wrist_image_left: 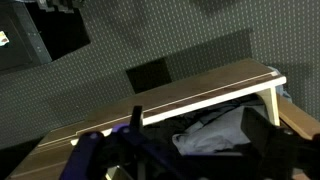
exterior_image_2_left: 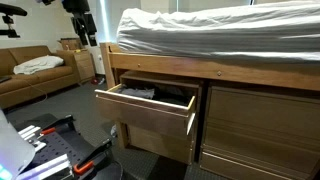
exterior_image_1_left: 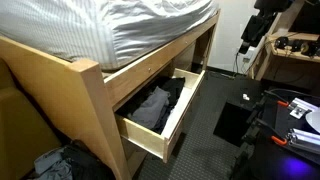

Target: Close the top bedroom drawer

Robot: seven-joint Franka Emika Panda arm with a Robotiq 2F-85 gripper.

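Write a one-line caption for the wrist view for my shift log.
Wrist view: open gripper hovers above the top bedroom drawer, pulled out with dark and grey clothes inside.

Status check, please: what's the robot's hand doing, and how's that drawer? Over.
Gripper open, empty, not touching anything. Top drawer pulled well out, not yet closed. Dark clothes lie inside; nothing seen blocking its front.
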